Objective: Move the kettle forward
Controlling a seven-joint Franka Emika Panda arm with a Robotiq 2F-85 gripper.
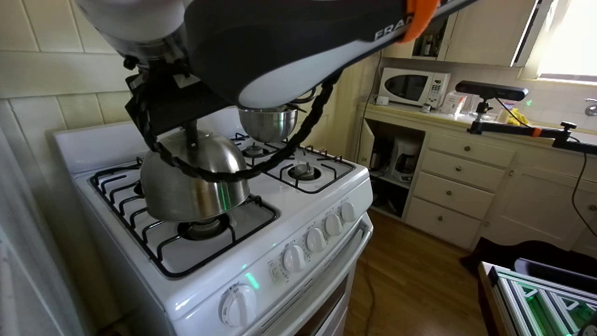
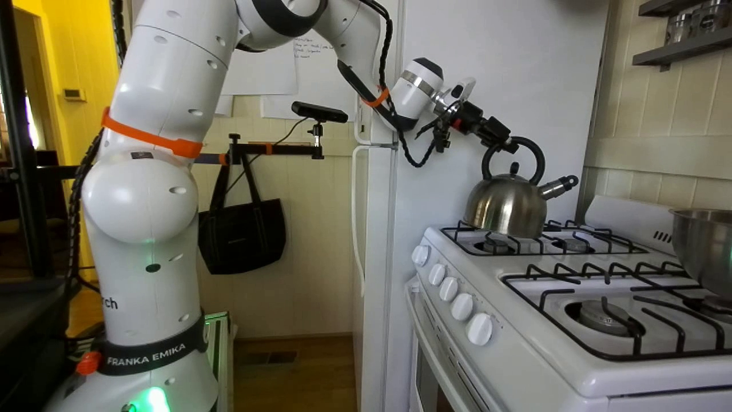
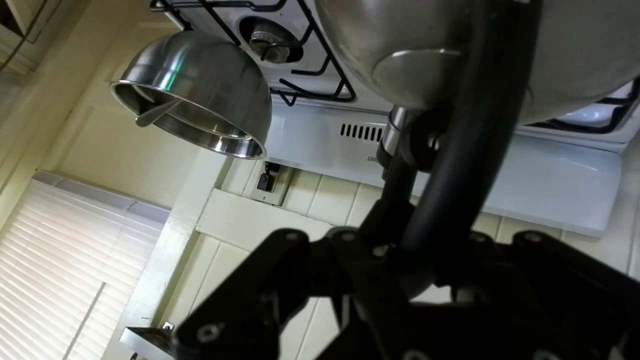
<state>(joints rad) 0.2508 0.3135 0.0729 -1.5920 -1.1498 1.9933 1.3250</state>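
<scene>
With the gripper (image 2: 504,142), clasps the arched black handle (image 2: 539,162) of the kettle (image 2: 506,207) at the upper part of the arch, with jaws drawn together on it. In the wrist view, shows the same handle, thick and near, running down between the dark jaws. Holds the kettle tilted, with the short spout (image 2: 553,187) directed to the panelled back wall (image 2: 657,123) and with the spout side lower. Has it, in both exterior views, over the grate (image 1: 175,275) opposite to that of the steel bowl (image 2: 706,246), partly above the front burner (image 1: 205,229). Cannot tell for certain about contact between kettle and grate. For the bowl, gives a place above the rear burner (image 1: 255,150) of the other grate (image 2: 675,355) of the white stove (image 2: 526,329), with a slender metal piece (image 3: 159,112) slanting at its opening. Along the stove's front, bears five white knobs (image 1: 295,258). In an exterior view, shows also a tall white refrigerator (image 2: 537,74) beyond the stove and, before a pale wall (image 2: 314,257), a hanging dark bag (image 2: 243,237).
</scene>
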